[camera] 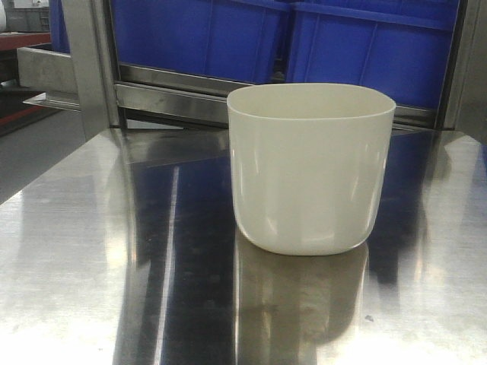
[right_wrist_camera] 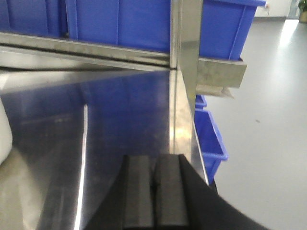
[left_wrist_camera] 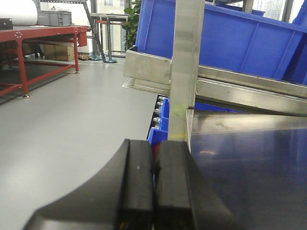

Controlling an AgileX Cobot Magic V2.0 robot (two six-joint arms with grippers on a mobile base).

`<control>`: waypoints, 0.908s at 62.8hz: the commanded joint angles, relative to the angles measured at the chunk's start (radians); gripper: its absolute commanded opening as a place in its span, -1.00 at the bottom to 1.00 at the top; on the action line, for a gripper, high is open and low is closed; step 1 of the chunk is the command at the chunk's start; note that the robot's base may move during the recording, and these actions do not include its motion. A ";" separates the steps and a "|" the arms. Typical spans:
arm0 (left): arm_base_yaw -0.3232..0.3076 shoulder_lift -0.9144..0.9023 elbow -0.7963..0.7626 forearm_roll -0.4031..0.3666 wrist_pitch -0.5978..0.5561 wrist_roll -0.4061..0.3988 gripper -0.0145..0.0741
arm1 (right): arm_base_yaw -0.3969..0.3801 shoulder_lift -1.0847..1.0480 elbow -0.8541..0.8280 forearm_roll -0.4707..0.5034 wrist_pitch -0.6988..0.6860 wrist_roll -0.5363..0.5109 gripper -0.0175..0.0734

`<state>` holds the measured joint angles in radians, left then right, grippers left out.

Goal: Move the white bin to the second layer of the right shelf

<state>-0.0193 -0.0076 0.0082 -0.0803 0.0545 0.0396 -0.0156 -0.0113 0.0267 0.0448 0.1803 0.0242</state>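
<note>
Steel table w/ bin upright near mid, blue crates on rack behind. Only front cam shows the whole bin. Right wrist gets just its edge at far left. Left wrist gives floor + red bench. L gripper and R gripper: pads pressed together, gripping nothing. R is apart from bin.
</note>
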 commanded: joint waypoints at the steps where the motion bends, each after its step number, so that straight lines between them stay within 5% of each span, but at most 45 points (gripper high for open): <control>1: -0.006 -0.015 0.027 -0.005 -0.081 -0.005 -0.48 | 0.001 0.011 -0.077 -0.024 -0.001 -0.003 -0.49; 23: -0.006 -0.015 0.027 -0.005 -0.081 -0.005 -0.48 | 0.004 0.346 -0.364 -0.283 0.094 0.026 -0.49; 29: -0.006 -0.015 0.027 -0.005 -0.081 -0.005 -0.48 | 0.016 0.472 -0.425 -0.365 0.114 0.187 -0.49; 42: -0.006 -0.015 0.027 -0.005 -0.081 -0.005 -0.48 | 0.153 0.780 -0.556 -0.630 0.254 0.794 -0.48; 51: -0.006 -0.015 0.027 -0.005 -0.081 -0.005 -0.48 | 0.331 0.952 -0.667 -0.691 0.398 0.844 -0.41; 57: -0.006 -0.015 0.027 -0.005 -0.081 -0.005 -0.48 | 0.449 1.059 -0.764 -0.693 0.466 0.844 -0.10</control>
<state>-0.0193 -0.0076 0.0082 -0.0803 0.0545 0.0396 0.3538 0.9804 -0.6302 -0.5948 0.6267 0.8542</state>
